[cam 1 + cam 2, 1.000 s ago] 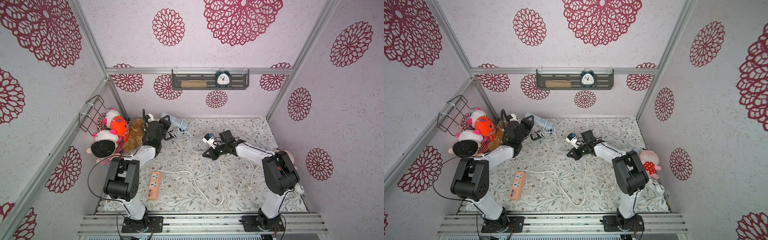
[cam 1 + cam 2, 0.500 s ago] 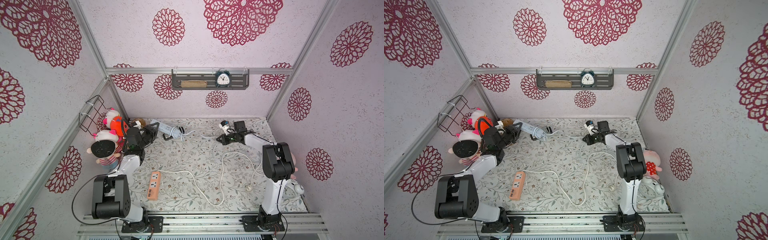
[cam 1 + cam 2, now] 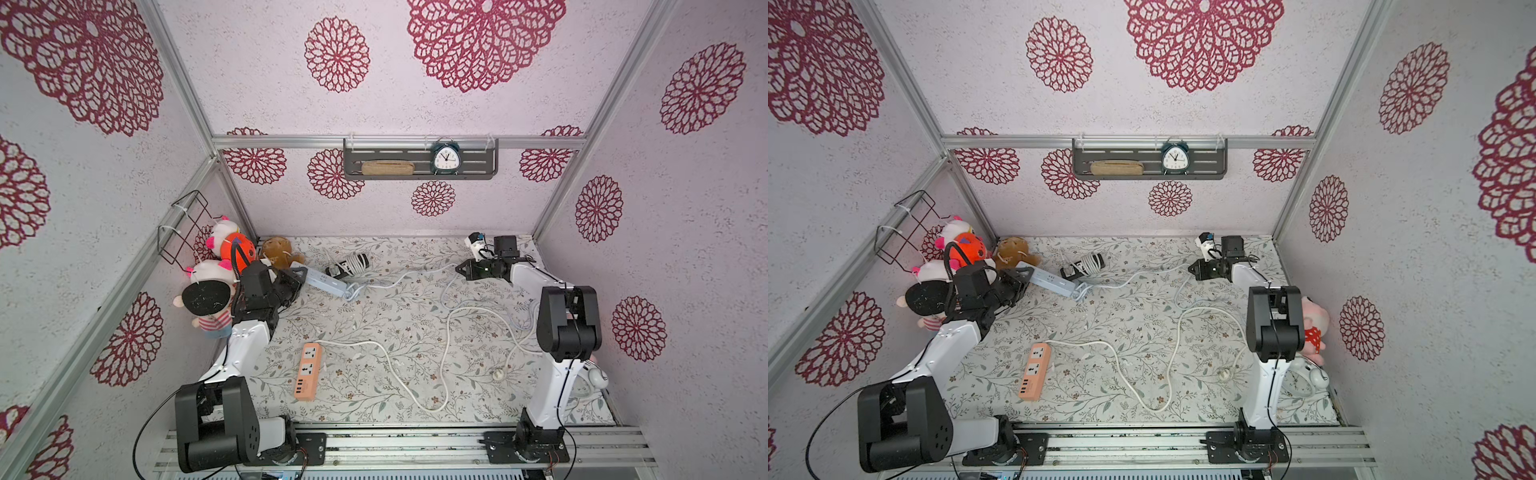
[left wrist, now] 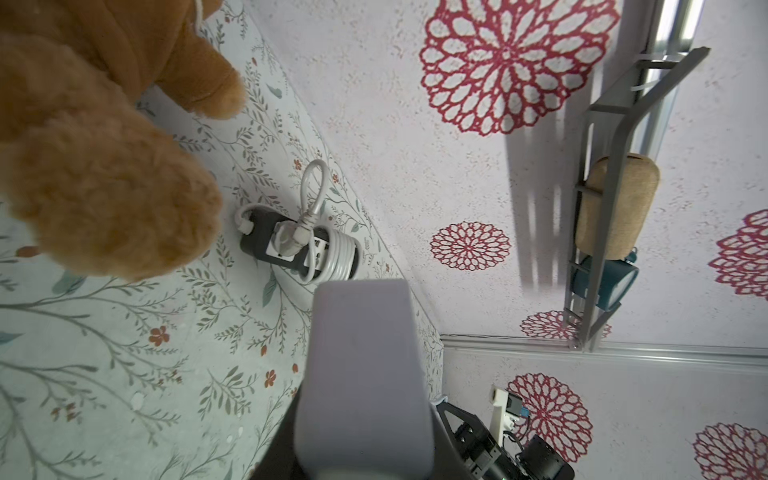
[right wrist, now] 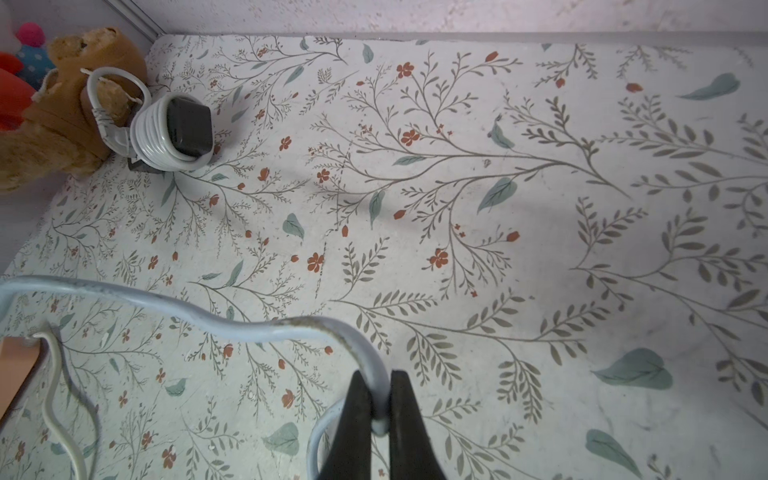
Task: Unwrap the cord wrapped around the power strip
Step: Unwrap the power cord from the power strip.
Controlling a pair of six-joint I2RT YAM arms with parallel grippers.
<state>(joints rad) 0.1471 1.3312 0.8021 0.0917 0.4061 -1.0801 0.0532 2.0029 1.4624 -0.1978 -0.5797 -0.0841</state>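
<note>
Cord (image 5: 104, 289) pinched in right pincer (image 5: 378, 386), seen clearly only at wrist; left pincer (image 3: 292, 277) clamps power strip (image 3: 326, 281).

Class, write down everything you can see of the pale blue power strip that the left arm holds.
The pale blue power strip is a long slim bar, plastic by its look, with sockets along its top face. It is slanted near the table's back left corner, beside a brown plush toy. The left gripper is shut on one end. From the other end its pale cord runs, unwound, to the shut right gripper.
</note>
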